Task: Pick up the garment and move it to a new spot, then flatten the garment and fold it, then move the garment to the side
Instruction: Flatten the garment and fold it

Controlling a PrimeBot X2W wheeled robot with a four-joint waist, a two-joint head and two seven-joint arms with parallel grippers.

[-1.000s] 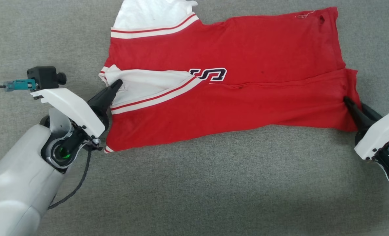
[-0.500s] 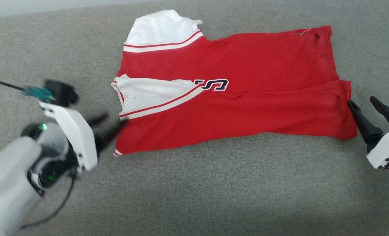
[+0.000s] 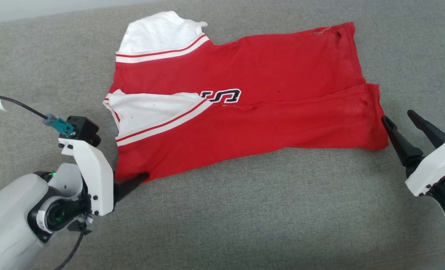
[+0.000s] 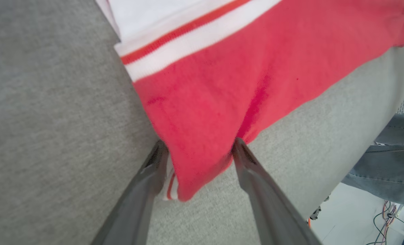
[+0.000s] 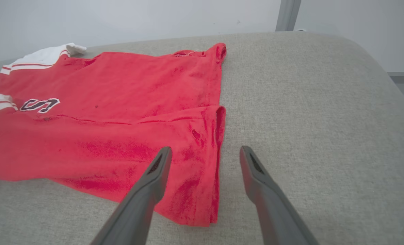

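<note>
T-shirt (image 3: pixel 244 93) lies folded lengthwise, mid grey padded surface (image 3: pixel 244 217). A second ago the left end effector pinched it. Now the left end effector (image 4: pixel 199 143) is open, straddling the near-left corner. The right end effector (image 3: pixel 397 115) is open, just off the right hem. Lettering (image 3: pixel 222 96): "S" legible, rest hidden.

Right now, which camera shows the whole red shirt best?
The head view: the garment lies whole there, both white sleeves included. The right wrist view sees it slantwise from the hem end; the left wrist view catches one corner close up between the fingers.
</note>
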